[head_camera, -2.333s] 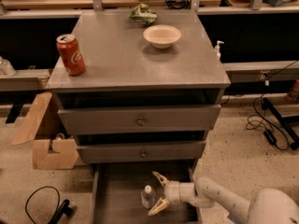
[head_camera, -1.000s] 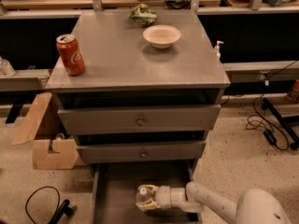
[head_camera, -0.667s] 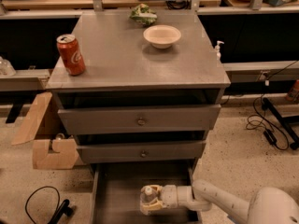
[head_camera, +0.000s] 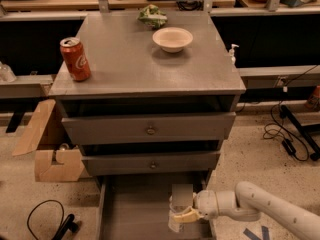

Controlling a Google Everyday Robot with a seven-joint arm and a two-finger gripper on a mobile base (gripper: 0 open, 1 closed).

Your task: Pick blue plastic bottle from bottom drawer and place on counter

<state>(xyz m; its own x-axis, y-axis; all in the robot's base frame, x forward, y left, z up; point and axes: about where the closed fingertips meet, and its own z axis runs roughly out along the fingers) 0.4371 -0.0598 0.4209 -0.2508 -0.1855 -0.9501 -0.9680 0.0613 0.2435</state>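
Down in the bottom drawer, the hand reaching in from the right looks clamped on the blue plastic bottle, which stands roughly upright between its fingers, with the table well above.
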